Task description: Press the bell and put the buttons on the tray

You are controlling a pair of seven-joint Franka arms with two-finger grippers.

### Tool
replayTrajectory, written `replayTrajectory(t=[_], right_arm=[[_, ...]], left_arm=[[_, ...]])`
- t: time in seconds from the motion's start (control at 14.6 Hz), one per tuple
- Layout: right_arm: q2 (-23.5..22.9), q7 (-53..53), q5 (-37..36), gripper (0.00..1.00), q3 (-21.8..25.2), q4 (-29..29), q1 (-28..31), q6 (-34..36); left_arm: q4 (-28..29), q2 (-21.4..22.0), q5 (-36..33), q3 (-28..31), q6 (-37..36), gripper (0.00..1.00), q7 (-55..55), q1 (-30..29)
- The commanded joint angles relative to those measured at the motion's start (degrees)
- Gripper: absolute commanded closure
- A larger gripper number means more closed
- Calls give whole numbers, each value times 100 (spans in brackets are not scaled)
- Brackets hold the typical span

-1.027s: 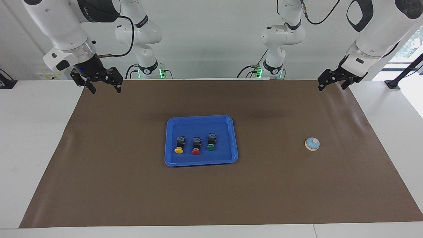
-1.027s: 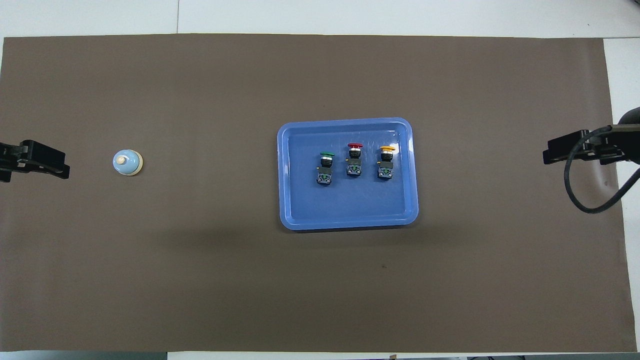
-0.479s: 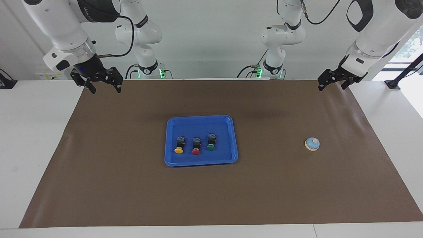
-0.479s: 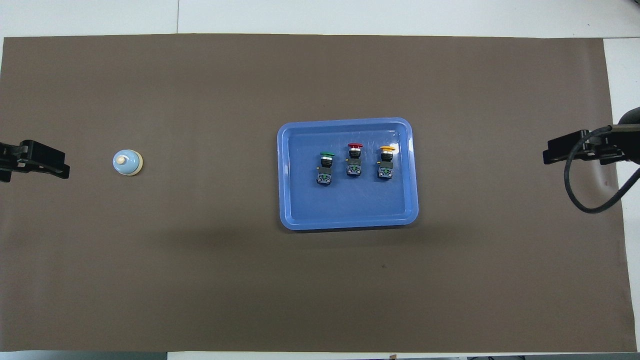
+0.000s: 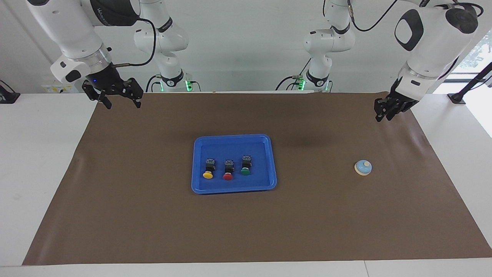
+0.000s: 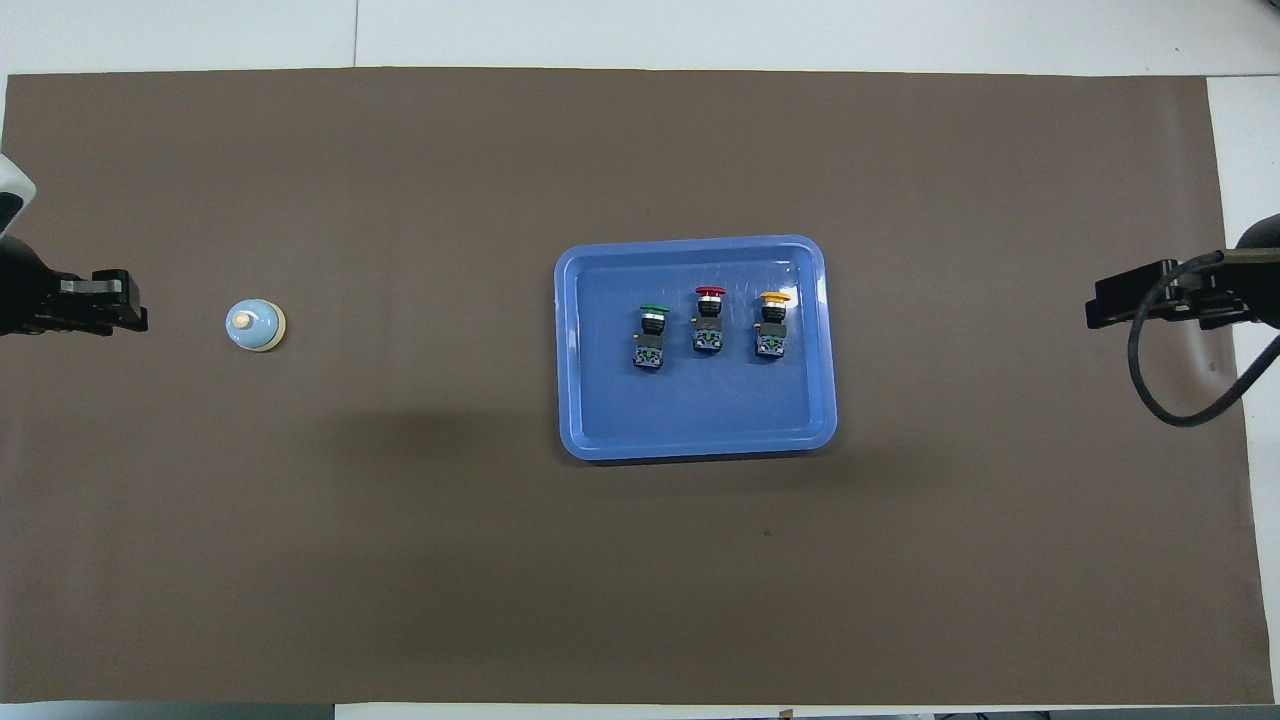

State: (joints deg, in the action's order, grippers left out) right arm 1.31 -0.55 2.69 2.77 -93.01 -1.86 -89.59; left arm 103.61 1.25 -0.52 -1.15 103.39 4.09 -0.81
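The light-blue bell [image 5: 363, 167] with its cream knob stands alone on the brown mat, toward the left arm's end. The blue tray [image 5: 234, 188] lies mid-mat and holds three buttons lying in a row: yellow [image 5: 208, 175], red [image 5: 228, 176] and green [image 5: 245, 172]. My left gripper [image 5: 383, 115] hangs over the mat's edge at its own end, pointing down, closing on nothing and well apart from the bell [image 6: 255, 325]. My right gripper [image 5: 117, 100] waits open over the mat's edge at the right arm's end.
The brown mat [image 5: 153, 215] covers most of the white table, whose bare margins show at both ends. A black cable [image 6: 1150, 390] loops off the right arm. Wide bare mat surrounds the tray [image 6: 570, 350].
The left arm has lowered its gripper a little and edged it inward, and its fingers have drawn closer together. The right arm, tray, buttons and bell have not moved.
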Motion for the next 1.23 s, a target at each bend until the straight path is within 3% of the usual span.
replayTrajectory(t=[0.0,0.27,0.41,1.16], right_arm=[[0,64,-23,0,-57,11,71,82],[0,64,-23,0,-57,11,71,82],[0,64,-32,0,-57,11,71,82],[0,64,-23,0,-57,11,71,82]], left_arm=[[599,-53,52,-16,821,100,22,-147],[818,-827,52,-17,1804,100,-163,-156],[1029,-942,52,-16,2201,100,-172,-156],[1258,-1373,52,-17,2958,100,-313,-262]])
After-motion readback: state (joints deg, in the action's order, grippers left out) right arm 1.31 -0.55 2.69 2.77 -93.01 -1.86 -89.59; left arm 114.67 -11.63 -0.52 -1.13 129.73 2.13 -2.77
